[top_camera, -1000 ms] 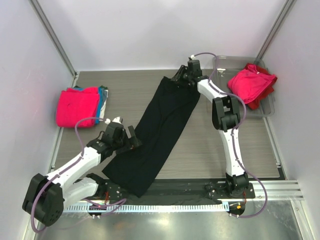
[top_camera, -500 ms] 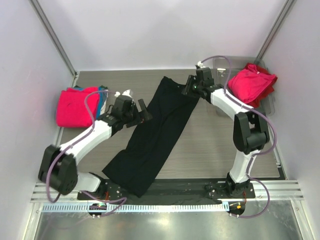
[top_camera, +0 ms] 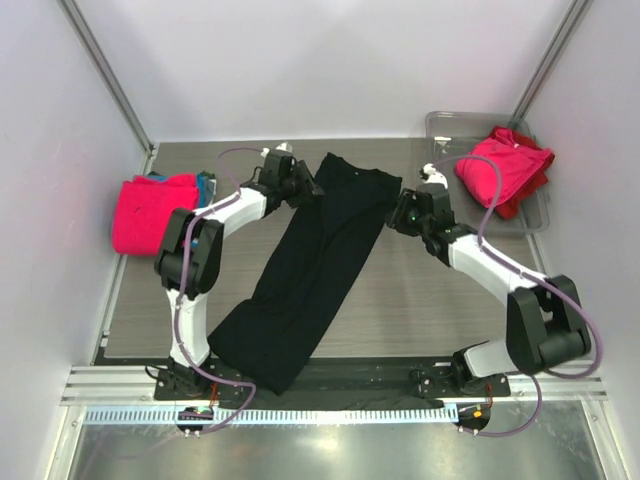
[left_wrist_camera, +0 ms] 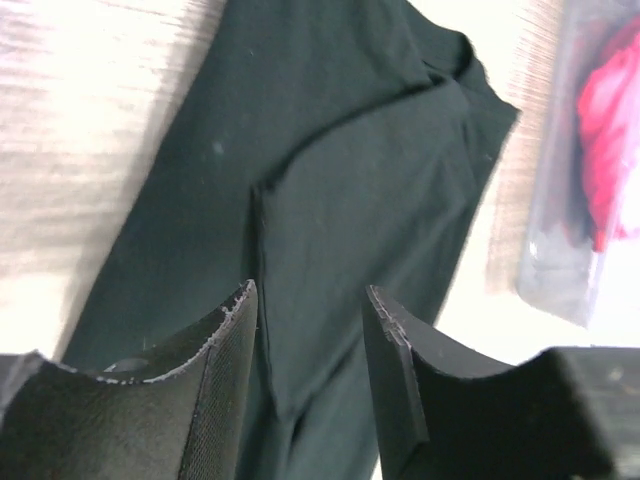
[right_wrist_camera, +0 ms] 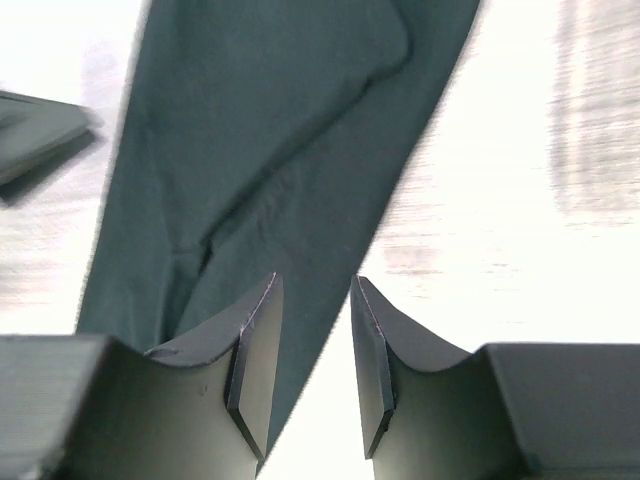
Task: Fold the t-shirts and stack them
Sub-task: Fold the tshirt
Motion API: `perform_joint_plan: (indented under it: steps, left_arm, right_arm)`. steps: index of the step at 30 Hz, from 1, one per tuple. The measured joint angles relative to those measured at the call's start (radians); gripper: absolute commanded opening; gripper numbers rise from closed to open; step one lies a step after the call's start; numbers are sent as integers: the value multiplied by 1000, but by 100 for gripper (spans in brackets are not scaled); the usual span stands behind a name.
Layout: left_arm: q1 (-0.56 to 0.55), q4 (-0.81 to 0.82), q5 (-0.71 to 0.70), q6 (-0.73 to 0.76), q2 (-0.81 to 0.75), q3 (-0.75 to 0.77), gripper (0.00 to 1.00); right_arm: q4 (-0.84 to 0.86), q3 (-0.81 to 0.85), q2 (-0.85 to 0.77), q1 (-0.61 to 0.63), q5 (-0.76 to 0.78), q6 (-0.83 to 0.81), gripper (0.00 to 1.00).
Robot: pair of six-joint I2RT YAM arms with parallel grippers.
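A large black t-shirt (top_camera: 315, 265) lies folded into a long strip, running diagonally from the far middle of the table to the near left. It fills the left wrist view (left_wrist_camera: 330, 190) and shows in the right wrist view (right_wrist_camera: 270, 150). My left gripper (top_camera: 312, 186) is open and empty at the shirt's far left edge. My right gripper (top_camera: 399, 214) is open and empty over the shirt's far right edge. A folded pink shirt (top_camera: 152, 212) lies on a teal one (top_camera: 206, 192) at the left. Pink (top_camera: 502, 165) and red (top_camera: 525, 192) shirts sit in the tray.
A clear grey plastic tray (top_camera: 470, 124) stands at the far right corner. White walls close in the table on three sides. A metal rail (top_camera: 330, 375) runs along the near edge by the arm bases.
My left gripper swung from the near left of the black shirt up to its far left edge. My right gripper drew back from the shirt's far end to its right edge.
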Motion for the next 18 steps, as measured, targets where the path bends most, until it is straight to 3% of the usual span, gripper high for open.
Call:
perform_joint_plan:
  steps: [7,18]
  left_arm:
    - [0,-14,-4,-14,124,105,42]
    - [0,-73,-51,-10,202,201,39]
  right_arm:
    - [137,-169,-185,-1,78,6,40]
    - [187,-187,-192,-8,112,11,40]
